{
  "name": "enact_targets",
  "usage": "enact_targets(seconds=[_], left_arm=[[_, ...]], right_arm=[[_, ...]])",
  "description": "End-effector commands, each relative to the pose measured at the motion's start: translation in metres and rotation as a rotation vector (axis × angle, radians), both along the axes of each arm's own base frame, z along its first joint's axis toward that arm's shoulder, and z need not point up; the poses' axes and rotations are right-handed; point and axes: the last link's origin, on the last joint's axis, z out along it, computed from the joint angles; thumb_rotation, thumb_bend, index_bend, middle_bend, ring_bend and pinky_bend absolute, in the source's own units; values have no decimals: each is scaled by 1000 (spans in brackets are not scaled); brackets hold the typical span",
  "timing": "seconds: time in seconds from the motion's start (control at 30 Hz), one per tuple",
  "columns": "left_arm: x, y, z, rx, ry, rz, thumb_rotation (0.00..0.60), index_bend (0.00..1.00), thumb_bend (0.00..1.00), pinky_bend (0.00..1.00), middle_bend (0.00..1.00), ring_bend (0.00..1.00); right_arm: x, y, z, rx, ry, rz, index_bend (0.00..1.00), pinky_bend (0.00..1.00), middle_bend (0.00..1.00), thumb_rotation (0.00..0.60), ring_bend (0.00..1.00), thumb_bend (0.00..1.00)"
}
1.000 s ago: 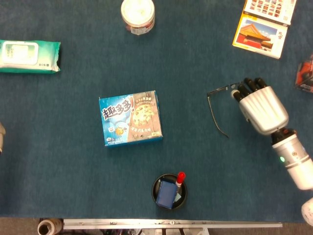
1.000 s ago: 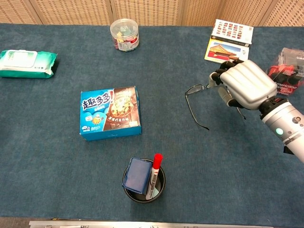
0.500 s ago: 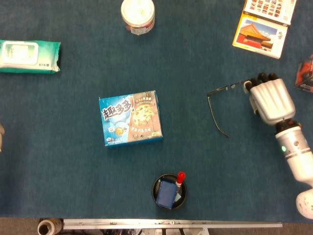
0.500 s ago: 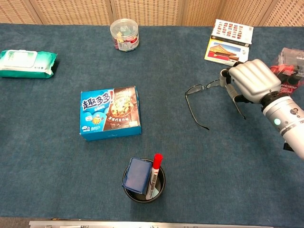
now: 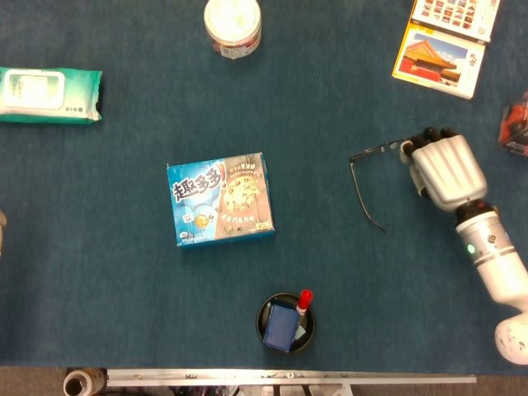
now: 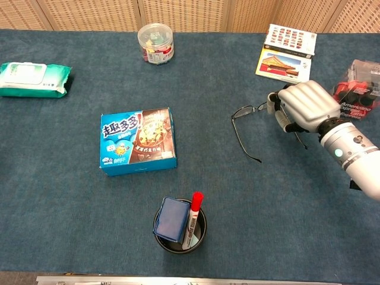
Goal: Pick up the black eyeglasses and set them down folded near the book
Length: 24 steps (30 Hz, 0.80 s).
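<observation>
Right now the right robot hand (image 6: 303,105) curls over one end of the black glasses (image 6: 246,132), which lie unfolded on the bench (image 6: 71,196); whether it grips them, I cannot tell. It should squeeze gently before lifting. Only the chest picture shows the second arm under the palm. Farther back lies the book (image 5: 437,51).

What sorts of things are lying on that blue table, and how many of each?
Black eyeglasses: 1
Book: 1
Cookie box: 1
Wet wipes pack: 1
Round clear tub: 1
Black pen cup: 1
Red-and-black packet, partly cut off: 1
Total: 7
</observation>
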Motion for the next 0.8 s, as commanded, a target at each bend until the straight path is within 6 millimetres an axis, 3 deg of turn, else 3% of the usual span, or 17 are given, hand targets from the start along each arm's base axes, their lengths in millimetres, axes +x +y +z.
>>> enact_targets(seconds=[0.03, 0.8], left_arm=[[0, 0, 0, 0, 0, 0, 600, 523, 484, 458, 448, 369], [1, -1, 4, 11, -8, -3, 600, 523, 484, 458, 447, 369]], right_arm=[[0, 0, -2, 8, -5, 3, 479, 389, 496, 600, 324, 542], [11, -22, -30, 34, -98, 36, 480, 389, 426, 600, 306, 542]])
